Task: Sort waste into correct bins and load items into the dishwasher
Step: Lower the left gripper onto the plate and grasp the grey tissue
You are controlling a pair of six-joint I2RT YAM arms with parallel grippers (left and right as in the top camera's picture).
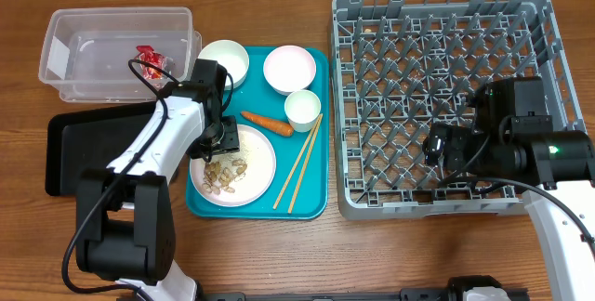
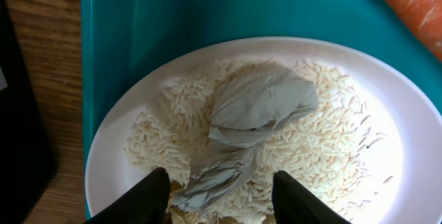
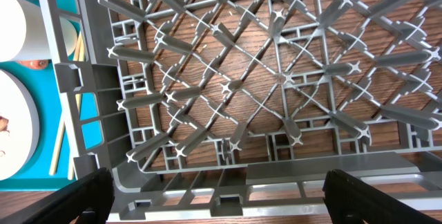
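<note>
Left gripper (image 2: 221,200), nearest the lens, is hovering low over the food scraps (image 2: 257,106) with its fingers half open and gripping nothing; the scraps are lying near the middle of the round white plate (image 2: 407,155), pale crumpled lumps on a bed of loose white grains; the plate is sitting on the teal tray (image 2: 207,10) near the carrot (image 2: 414,3), with the chopsticks (image 1: 302,157) just beside it; the foil wrapper (image 1: 149,58) is already lying in the clear tub (image 1: 121,11), and the black tray (image 1: 84,152) is waiting to the left. A pinch here is likely catching only a lump while the grains are slipping between the fingers, scattering over the tray or the table on the way to a bin; fingertips pressing down could also be shoving the plate into the chopsticks. Right gripper (image 3: 221,203) is hanging over the dish rack (image 1: 446,22), spread wide and empty. Both grippers' fingertips are showing at the lower edge of their wrist views; from overhead the left arm is covering part of the plate; whether the grey lumps are food or paper is hard to make out.
</note>
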